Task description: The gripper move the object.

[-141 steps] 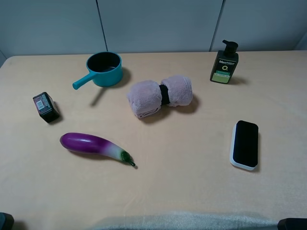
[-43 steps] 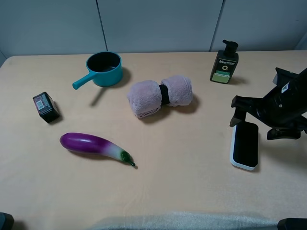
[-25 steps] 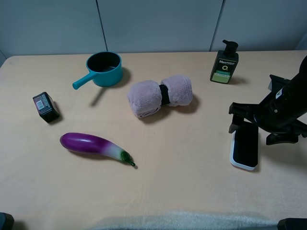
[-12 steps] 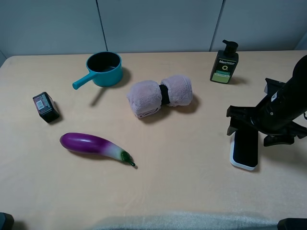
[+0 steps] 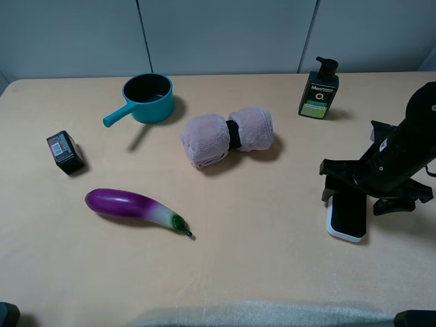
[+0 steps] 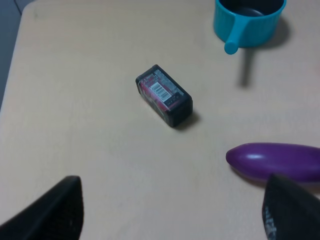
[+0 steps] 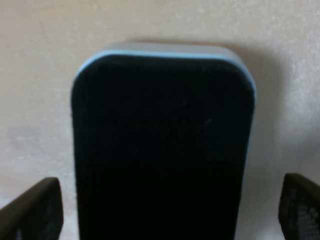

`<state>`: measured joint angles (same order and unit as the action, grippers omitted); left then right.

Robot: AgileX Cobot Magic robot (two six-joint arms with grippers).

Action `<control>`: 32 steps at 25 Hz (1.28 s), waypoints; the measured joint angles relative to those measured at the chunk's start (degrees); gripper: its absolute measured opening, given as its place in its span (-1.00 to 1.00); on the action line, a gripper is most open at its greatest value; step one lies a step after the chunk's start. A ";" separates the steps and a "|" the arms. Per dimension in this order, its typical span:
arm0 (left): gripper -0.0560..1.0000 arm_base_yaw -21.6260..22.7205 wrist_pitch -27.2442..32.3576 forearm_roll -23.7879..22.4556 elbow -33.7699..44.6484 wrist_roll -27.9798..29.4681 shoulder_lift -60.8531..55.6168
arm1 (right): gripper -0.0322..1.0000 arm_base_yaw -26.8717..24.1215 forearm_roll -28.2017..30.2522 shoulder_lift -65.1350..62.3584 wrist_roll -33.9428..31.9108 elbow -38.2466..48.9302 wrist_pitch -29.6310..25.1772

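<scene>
Two tools were in view, both spread wide and gripping nothing. The right tool (image 5: pixel 361 199) hung over the far end of the object (image 5: pixel 347 218), which lay flat on the right side of the table (image 5: pixel 259 266), black top upward on its white base. In the right wrist view the fingers (image 7: pixel 30 212) stood one on each side of the object, both clear of its edges. Whether their tips touched the table could not be told.

The left tool (image 6: pixel 170 215) had only bare table between its dark fingers. Its camera looked onto a small black box (image 6: pixel 164 95), a purple eggplant (image 6: pixel 275 161) and a teal pot (image 6: pixel 248 17). A rolled pink towel (image 5: pixel 228 136) lay near the middle of the table, and a dark pump bottle (image 5: pixel 319 88) stood at the back, well apart from the object.
</scene>
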<state>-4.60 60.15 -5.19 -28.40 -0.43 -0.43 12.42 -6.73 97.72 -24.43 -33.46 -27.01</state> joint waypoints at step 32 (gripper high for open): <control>0.61 0.00 0.00 0.00 0.00 0.00 0.00 | -0.05 0.00 0.17 0.47 1.89 0.00 0.21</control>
<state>-4.60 60.15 -5.19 -28.40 -0.43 -0.43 12.42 -6.57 98.18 -22.55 -33.46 -26.80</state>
